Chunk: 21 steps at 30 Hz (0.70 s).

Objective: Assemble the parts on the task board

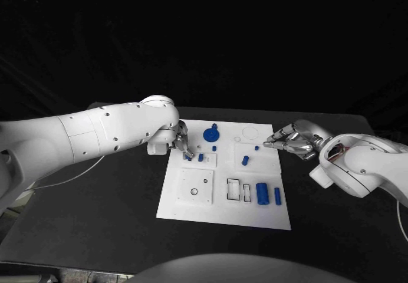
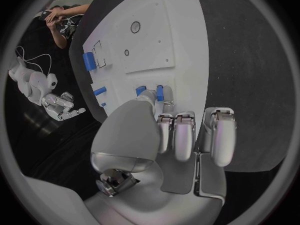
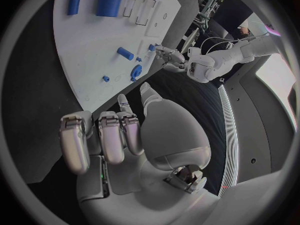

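Task board (image 1: 223, 207) — blue parts (image 1: 263, 193) aboard

Two smooth white arms (image 1: 102, 132), silver segmented left hand (image 1: 178, 141), right hand (image 1: 288, 140)

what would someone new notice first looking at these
The white task board stands out in the middle of the black table, dotted with small blue parts, among them two blue cylinders near its right edge. The left hand reaches over the board's upper left, its fingers at a small blue part, while the right hand hovers by the upper right edge.
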{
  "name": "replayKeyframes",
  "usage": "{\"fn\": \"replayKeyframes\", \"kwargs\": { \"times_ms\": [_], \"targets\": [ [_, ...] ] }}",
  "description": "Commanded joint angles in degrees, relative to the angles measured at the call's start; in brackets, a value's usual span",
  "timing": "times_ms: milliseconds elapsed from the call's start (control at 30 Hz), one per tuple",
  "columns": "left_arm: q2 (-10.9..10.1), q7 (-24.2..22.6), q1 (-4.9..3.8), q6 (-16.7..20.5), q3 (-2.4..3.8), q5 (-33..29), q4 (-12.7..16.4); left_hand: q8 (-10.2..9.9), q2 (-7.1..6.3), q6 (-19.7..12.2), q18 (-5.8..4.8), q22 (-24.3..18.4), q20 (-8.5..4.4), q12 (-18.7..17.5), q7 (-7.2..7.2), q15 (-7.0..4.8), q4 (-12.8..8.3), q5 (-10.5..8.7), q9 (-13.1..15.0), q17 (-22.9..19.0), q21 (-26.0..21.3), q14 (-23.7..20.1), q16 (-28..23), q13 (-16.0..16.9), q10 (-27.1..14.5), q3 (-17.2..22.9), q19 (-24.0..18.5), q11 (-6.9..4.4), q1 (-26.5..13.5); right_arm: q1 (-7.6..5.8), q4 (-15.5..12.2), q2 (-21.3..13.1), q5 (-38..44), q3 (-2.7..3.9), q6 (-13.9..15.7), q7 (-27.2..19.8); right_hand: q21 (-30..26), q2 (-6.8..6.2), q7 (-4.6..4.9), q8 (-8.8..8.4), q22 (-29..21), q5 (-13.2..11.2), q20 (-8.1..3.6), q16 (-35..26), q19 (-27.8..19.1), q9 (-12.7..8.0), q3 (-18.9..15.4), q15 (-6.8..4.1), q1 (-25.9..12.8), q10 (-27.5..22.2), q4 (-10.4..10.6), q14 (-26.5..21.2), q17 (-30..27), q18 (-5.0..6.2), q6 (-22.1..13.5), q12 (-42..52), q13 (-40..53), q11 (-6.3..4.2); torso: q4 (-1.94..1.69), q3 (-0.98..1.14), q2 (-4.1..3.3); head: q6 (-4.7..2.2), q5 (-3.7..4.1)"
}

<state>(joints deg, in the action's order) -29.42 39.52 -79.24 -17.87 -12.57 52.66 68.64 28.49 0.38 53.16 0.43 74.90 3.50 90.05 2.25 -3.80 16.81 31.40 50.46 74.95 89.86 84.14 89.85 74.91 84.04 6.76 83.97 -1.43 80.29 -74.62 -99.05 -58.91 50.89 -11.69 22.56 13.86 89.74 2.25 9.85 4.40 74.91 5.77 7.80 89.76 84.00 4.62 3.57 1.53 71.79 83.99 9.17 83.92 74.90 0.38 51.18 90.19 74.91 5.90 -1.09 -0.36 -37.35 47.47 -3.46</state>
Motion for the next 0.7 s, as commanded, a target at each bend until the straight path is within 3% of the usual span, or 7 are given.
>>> {"fn": "replayKeyframes", "kwargs": {
  "times_ms": [33,700],
  "targets": [
    [0.24,-0.73,0.02,-0.79,0.02,0.28,-0.12,0.09,-0.02,0.65,-0.43,15.1,-0.15,-0.05,-0.72,-0.36,-0.1,0.2,0.05,15.05,0.14,5.86,0.15,15.09,5.96,0.36,6.03,-0.25,0.49,0.04,-0.08,0.04,0.34,-0.01,-0.26,-0.01,0.26,0.46,-0.25,-0.27,15.09,0.19,0.36,0.24,6.0,-0.01,-0.02,0.24,0.25,6.01,0.2,6.08,15.1,-0.38,0.32,-0.19,15.09,-0.05,-0.05,0.0,-0.03,0.04,0.02],
    [1.09,-1.17,0.37,-1.35,0.02,0.17,-1.32,-0.16,0.16,0.41,-0.43,15.1,-0.12,-0.05,-0.58,-0.32,-0.08,0.17,0.08,15.05,0.14,5.86,0.15,15.09,5.96,0.8,6.03,-0.12,0.61,0.04,-0.13,0.03,0.34,-0.01,-0.37,0.08,0.26,0.46,-0.26,-0.29,15.09,0.2,0.35,0.24,6.0,-0.02,-0.04,0.23,0.24,6.01,0.2,6.08,15.1,-0.38,0.31,-0.19,15.09,-0.06,0.03,0.03,-0.01,0.09,0.15]
  ]
}}
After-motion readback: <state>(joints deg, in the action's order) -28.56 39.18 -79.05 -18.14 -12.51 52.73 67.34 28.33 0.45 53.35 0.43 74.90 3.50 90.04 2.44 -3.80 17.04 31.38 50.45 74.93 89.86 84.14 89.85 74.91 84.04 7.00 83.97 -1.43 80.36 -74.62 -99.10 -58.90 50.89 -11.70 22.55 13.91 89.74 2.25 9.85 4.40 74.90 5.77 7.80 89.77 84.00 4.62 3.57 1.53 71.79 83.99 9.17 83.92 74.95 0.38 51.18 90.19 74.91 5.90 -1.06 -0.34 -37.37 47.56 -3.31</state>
